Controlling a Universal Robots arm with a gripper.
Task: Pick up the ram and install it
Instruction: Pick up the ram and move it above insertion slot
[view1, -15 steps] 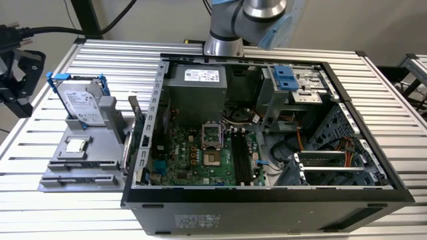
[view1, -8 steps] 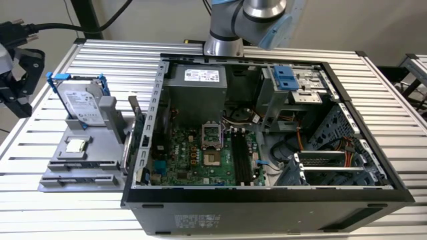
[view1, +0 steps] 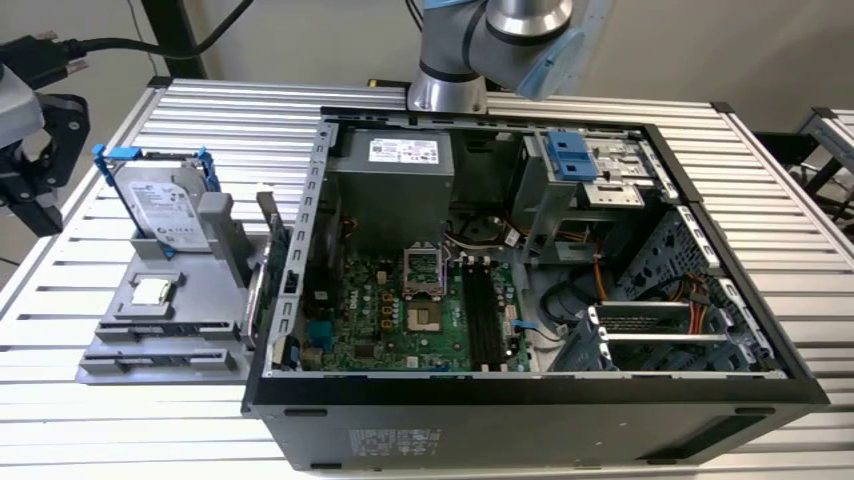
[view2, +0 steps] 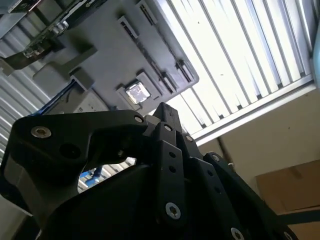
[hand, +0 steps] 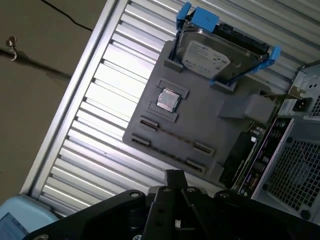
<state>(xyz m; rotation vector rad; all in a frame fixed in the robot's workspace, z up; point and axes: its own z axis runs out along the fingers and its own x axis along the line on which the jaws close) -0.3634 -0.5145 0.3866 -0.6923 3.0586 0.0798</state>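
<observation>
Stage: early, ram (hand: 175, 136) seemingly edge-on in tray (hand: 200, 115), not lifted | pincer (hand: 175, 175) near tray, closed and holding nothing | motherboard slots (view1: 483, 318): install undone

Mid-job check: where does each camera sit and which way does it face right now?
Exterior view: off the arm, looking down into the open computer case; the arm's base stands at its far side.
First wrist view: on the wrist, looking past the gripper at the grey parts holder and hard drive.
Second wrist view: on the wrist, looking along the gripper's black links at that holder.
Shared: both wrist views show the processor chip.
</observation>
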